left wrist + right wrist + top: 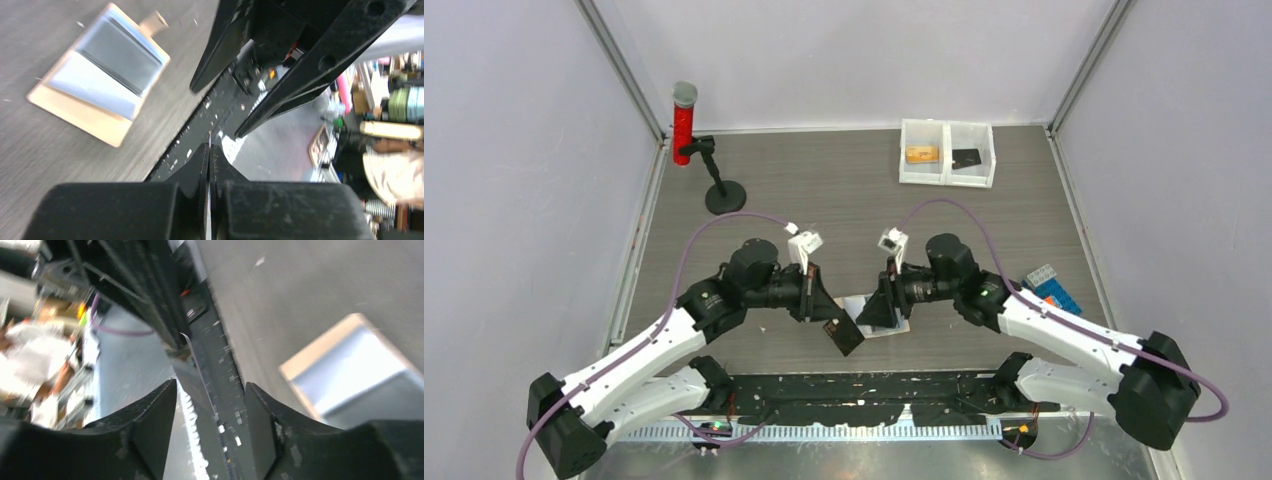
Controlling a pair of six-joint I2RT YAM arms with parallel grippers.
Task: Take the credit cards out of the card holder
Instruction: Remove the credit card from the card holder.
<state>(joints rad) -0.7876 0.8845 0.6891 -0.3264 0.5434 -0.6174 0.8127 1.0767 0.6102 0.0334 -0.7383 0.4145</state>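
Observation:
The card holder (856, 306) lies open on the table between the two grippers, tan with grey-blue inner pockets (97, 75), and shows at the right of the right wrist view (350, 370). My left gripper (829, 322) (210, 147) is shut on a dark credit card (845, 337), held above the table near its front edge. In the right wrist view that card (192, 372) appears edge-on between the fingers of my right gripper (210, 390), which stands open without touching it. The right gripper (876, 314) hovers over the holder and hides part of it.
A white two-compartment bin (946, 175) stands at the back, with an orange-tan block (921, 153) in the left half and a dark card (967, 158) in the right. A red cylinder (684, 125) on a black stand (724, 197) is back left. A blue item (1052, 288) lies at the right edge.

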